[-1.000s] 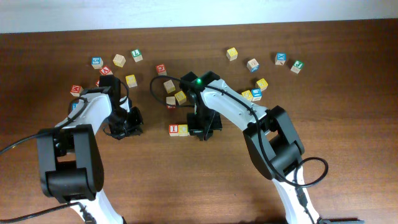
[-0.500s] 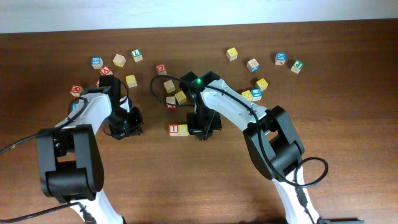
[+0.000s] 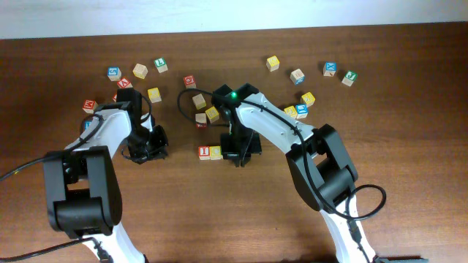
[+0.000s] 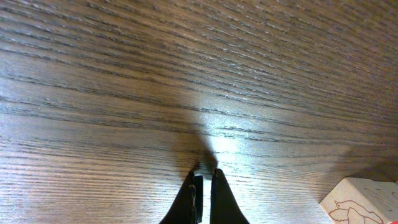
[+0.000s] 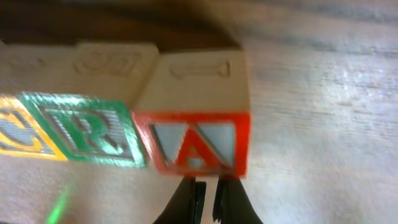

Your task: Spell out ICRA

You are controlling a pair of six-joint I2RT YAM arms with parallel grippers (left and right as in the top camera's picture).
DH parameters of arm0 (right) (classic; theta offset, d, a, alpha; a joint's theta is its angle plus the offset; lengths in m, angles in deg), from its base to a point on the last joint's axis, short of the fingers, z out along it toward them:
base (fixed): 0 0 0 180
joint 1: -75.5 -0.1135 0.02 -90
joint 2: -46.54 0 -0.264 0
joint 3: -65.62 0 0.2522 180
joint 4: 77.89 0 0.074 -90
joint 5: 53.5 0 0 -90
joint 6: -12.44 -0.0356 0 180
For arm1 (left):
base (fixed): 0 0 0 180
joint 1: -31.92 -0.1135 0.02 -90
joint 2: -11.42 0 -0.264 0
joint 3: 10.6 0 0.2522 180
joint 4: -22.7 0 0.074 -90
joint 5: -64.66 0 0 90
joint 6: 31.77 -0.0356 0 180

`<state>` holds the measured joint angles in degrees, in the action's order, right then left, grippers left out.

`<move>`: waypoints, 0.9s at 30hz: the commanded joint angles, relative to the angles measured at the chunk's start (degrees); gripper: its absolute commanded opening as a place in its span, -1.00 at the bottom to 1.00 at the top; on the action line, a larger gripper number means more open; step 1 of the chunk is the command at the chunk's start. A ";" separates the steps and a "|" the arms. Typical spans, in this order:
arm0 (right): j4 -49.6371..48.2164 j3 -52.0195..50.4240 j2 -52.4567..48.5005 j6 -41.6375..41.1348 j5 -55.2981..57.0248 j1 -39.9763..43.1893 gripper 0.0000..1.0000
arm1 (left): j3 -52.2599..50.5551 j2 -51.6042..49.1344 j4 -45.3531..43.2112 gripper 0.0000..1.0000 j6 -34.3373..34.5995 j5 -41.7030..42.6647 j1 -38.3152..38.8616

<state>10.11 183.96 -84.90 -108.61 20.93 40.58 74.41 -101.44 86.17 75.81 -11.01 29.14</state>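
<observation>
In the right wrist view a yellow-framed C block [image 5: 15, 134], a green R block [image 5: 87, 130] and a red A block [image 5: 194, 142] stand side by side in a row. My right gripper [image 5: 207, 183] is shut and empty, its tips just in front of the A block. In the overhead view a red I block [image 3: 205, 153] and the yellow C block [image 3: 216, 153] show left of my right gripper [image 3: 238, 152], which hides the R and A. My left gripper [image 3: 146, 148] is shut and empty over bare wood [image 4: 205, 171].
Loose letter blocks lie across the back of the brown table [image 3: 409, 146]: a group at far left [image 3: 140, 71], some in the middle [image 3: 199, 101] and several at right [image 3: 308, 98]. A pale block corner [image 4: 364, 199] shows right of my left gripper.
</observation>
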 commanded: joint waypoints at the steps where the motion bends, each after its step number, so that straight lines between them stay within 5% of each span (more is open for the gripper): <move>1: 3.13 5.40 -0.07 1.99 -0.50 0.35 -0.92 | 0.81 -0.81 0.04 -1.00 0.33 -0.59 0.87; 12: 6.73 6.84 -0.13 4.26 8.04 10.97 -0.92 | 0.79 -0.81 0.66 -1.00 -0.52 -0.59 7.82; 27: -7.23 -1.68 -0.13 1.38 -0.52 5.86 -0.92 | 0.79 -0.81 -3.74 -1.00 -0.28 -0.15 15.04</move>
<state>3.46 182.65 -84.95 -105.50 21.91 47.47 74.51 -101.44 83.14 75.79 -11.17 43.10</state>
